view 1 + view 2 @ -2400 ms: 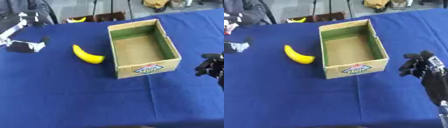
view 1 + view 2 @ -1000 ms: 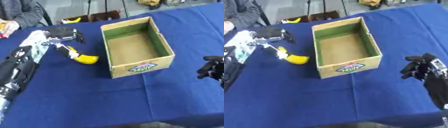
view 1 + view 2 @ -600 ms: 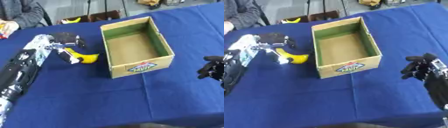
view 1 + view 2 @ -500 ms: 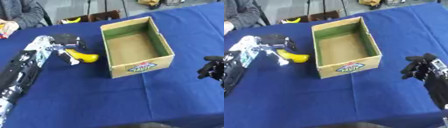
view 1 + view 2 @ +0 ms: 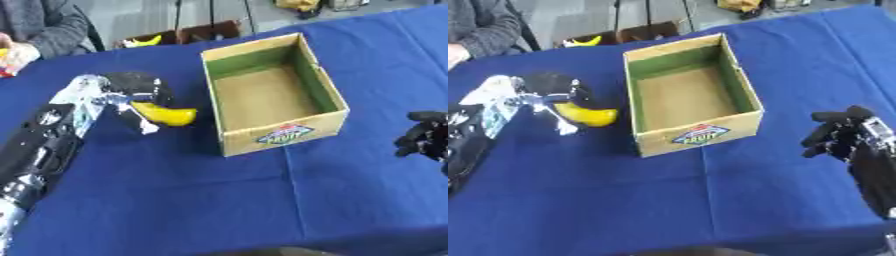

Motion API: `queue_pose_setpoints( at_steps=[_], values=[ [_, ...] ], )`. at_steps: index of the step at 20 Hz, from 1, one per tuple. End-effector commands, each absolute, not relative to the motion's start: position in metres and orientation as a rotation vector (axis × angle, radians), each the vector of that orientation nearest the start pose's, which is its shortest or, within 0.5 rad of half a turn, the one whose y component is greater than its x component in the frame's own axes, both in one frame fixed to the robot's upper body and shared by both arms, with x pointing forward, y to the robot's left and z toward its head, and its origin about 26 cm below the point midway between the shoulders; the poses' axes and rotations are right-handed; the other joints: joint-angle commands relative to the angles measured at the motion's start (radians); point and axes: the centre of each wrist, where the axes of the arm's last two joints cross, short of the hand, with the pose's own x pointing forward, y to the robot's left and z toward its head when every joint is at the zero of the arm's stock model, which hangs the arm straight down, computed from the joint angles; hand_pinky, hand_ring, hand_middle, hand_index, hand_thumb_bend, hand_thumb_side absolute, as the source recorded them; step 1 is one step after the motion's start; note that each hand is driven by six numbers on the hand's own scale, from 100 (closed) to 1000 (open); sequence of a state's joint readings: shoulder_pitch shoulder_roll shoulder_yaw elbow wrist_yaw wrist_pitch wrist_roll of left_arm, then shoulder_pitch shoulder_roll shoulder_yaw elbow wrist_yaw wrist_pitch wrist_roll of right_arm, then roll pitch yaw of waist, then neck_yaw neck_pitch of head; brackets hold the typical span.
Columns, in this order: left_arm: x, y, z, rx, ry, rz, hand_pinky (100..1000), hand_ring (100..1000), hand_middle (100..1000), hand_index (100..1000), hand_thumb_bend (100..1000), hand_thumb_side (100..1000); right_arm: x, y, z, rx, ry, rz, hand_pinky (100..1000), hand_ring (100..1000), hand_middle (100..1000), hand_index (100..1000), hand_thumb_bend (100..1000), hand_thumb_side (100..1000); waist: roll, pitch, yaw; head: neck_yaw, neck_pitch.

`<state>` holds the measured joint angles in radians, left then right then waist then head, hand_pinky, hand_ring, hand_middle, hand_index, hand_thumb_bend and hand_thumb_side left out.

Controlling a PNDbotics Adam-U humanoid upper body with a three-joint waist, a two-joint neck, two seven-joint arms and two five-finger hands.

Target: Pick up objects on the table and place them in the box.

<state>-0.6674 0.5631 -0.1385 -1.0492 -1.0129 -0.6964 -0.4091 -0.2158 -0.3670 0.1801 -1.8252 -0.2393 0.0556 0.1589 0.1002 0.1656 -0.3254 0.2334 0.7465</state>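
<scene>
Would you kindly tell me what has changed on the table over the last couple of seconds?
The left robot hand came in from the far left and closed around the banana, which sits nearly where it was. The cardboard box and the curled right robot hand stayed put.

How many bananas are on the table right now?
1. The banana lies on the blue cloth left of the box, under the left robot hand closing on it. The box looks empty; another yellow thing sits beyond the table's far edge.

Your black-and-silver left hand (image 5: 131,92) has bare blue tablecloth (image 5: 175,200) toward the open cardboard box (image 5: 271,95); only its near side wall stands between, its top unobstructed.
</scene>
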Motion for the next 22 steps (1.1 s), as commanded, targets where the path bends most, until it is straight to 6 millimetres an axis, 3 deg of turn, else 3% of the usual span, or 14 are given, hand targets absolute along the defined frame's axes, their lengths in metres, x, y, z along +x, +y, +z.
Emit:
queue_pose_setpoints(
  at_steps=[1,4,8,14,22],
  values=[
    [0.43,0.358,0.141,0.722,-1.291,-2.088,583,603,603,769,263,371,0.309,-0.245,0.13,0.243,-1.885,0.529,554,596,511,755,100,1000,-0.005,-0.013,0.002,-0.002,-0.002],
    [0.429,0.359,0.137,0.719,-1.28,-2.082,535,579,586,752,214,332,0.309,-0.245,0.13,0.243,-1.885,0.528,554,596,511,754,100,1000,-0.005,-0.012,0.002,-0.002,-0.003],
    [0.429,0.36,0.135,0.724,-1.285,-2.062,492,541,551,713,100,215,0.309,-0.246,0.13,0.241,-1.885,0.527,554,596,511,754,100,1000,-0.005,-0.011,0.001,-0.003,-0.004],
    [0.428,0.364,0.138,0.736,-1.301,-2.036,447,490,495,648,100,223,0.309,-0.246,0.13,0.24,-1.886,0.526,554,596,510,754,100,1000,-0.006,-0.011,0.001,-0.004,-0.004],
    [0.423,0.378,0.174,0.813,-1.348,-2.019,440,467,462,605,100,219,0.308,-0.247,0.129,0.239,-1.882,0.525,554,597,510,754,100,1000,-0.005,-0.019,0.003,-0.005,-0.001]
  ],
)
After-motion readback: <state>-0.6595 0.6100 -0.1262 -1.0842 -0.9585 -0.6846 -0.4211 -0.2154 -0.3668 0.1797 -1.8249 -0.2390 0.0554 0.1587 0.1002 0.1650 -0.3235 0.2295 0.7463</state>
